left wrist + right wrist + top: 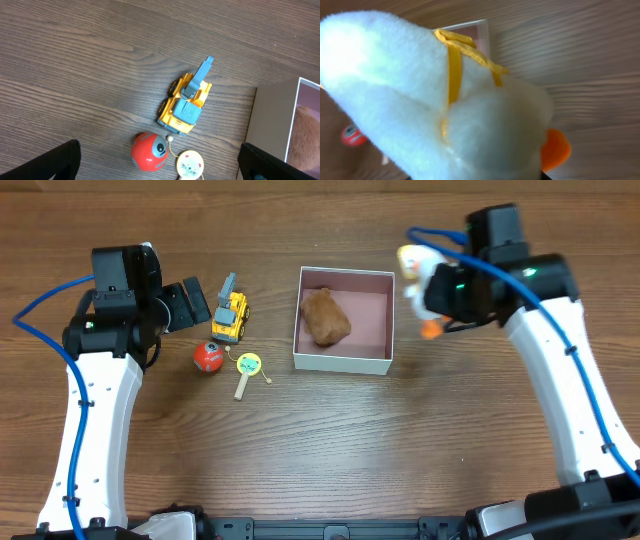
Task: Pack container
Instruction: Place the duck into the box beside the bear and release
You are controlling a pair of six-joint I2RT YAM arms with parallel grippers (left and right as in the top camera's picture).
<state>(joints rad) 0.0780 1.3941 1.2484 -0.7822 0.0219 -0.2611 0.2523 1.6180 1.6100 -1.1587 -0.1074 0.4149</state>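
Note:
The container [344,361] is a square white box with a pink inside, at the table's middle back. A brown plush toy [325,317] lies in it. My right gripper [428,292] is shut on a white plush duck [413,272] with orange feet, held above the table just right of the container. The duck [440,105] fills the right wrist view and hides the fingers. My left gripper [159,162] is open and empty above a red ball [149,151], a yellow toy digger [186,104] and a yellow cat-face rattle [190,165]. The container's wall [270,125] shows at the right.
The digger [231,313], red ball [208,356] and rattle [247,370] lie together left of the container. The red ball [353,135] also shows in the right wrist view.

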